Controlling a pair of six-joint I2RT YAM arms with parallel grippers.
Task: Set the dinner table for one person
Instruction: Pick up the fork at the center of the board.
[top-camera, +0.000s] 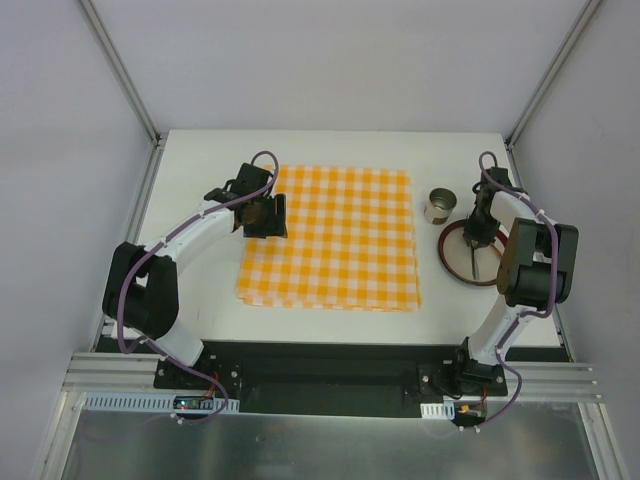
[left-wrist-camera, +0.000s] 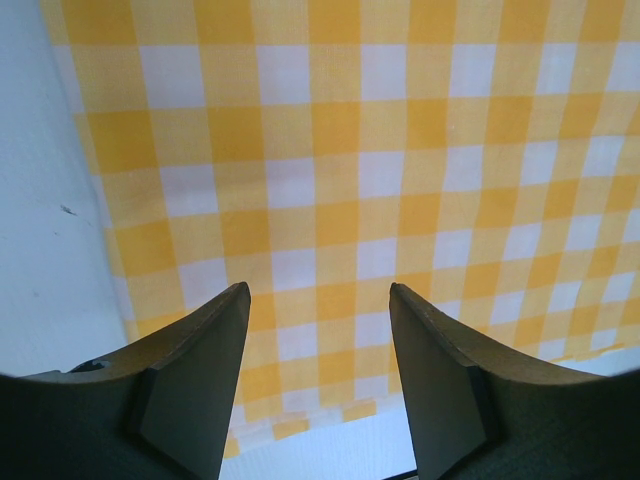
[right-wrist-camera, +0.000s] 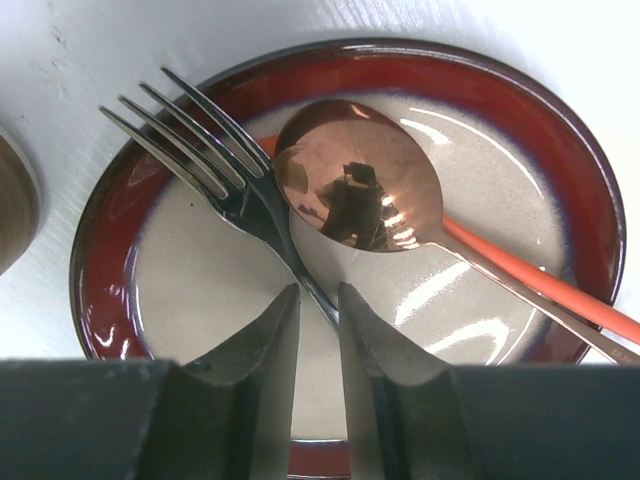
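The white dinner table (top-camera: 330, 150) carries an orange-and-white checked cloth (top-camera: 340, 240). At its right stands a red-rimmed plate (right-wrist-camera: 420, 75) holding a dark fork (right-wrist-camera: 235, 185), a copper spoon (right-wrist-camera: 350, 180) and an orange-handled piece (right-wrist-camera: 540, 280) under the spoon. My right gripper (right-wrist-camera: 318, 290) is down in the plate (top-camera: 452, 262), its fingers narrowly apart on either side of the fork's handle, with a gap showing on the left. My left gripper (left-wrist-camera: 318, 290) hovers open and empty over the cloth's left part (left-wrist-camera: 380, 170).
A small metal cup (top-camera: 439, 206) stands just beyond the plate, between it and the cloth's right edge. Frame posts rise at the table's back corners. Bare white tabletop (left-wrist-camera: 40, 250) shows left of the cloth.
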